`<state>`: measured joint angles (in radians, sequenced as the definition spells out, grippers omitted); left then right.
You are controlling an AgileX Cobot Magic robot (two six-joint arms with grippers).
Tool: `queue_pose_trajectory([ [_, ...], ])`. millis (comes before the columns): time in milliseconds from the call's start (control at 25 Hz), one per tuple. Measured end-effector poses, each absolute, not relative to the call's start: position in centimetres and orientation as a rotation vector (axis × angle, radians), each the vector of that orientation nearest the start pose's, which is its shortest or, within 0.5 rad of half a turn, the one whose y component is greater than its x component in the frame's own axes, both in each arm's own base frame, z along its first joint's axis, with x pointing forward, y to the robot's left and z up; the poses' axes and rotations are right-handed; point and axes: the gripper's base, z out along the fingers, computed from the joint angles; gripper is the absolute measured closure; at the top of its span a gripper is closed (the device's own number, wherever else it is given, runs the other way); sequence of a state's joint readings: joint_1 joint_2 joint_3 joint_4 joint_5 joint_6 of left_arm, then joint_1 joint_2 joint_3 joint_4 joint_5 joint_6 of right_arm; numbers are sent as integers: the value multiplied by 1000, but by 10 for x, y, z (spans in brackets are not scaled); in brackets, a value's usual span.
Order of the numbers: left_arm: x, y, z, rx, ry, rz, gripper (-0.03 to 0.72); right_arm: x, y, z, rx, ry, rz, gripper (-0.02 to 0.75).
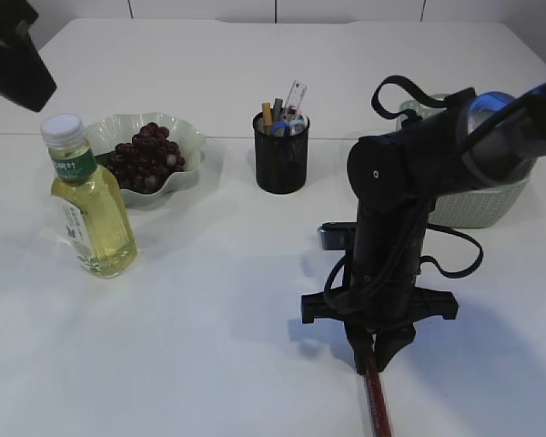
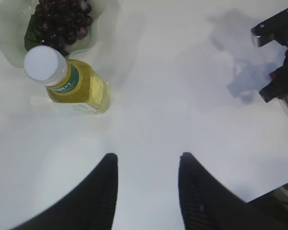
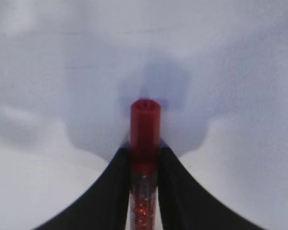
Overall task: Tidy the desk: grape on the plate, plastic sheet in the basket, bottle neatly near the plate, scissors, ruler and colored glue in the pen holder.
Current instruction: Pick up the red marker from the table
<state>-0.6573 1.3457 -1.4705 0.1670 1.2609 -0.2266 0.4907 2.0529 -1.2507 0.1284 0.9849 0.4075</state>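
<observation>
My right gripper points down at the table's front and is shut on the red-capped end of the colored glue, a red glitter tube pinched between both fingers. The left gripper hangs open over bare table with nothing in it. The bottle of yellow liquid stands upright next to the pale plate, and the grape bunch lies on that plate. Blue scissors and a clear ruler stick out of the black pen holder. The plastic sheet is out of view.
A pale woven basket sits at the right, behind the right arm. The left arm's dark body fills the top left corner. A small dark grey part of the right gripper juts out to the left.
</observation>
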Motion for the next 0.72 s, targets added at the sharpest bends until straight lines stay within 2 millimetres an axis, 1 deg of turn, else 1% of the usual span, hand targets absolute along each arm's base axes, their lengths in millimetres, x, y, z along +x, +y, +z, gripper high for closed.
queue_pose_trajectory([
  [360, 215, -147, 403, 566, 2534, -91, 379, 311, 177, 118, -61, 3301, 56, 565],
  [560, 215, -147, 403, 566, 2534, -91, 379, 311, 176, 118, -76, 3302, 45, 600],
  [720, 215, -147, 403, 566, 2533, -89, 379, 311, 176, 118, -84, 3302, 40, 605],
])
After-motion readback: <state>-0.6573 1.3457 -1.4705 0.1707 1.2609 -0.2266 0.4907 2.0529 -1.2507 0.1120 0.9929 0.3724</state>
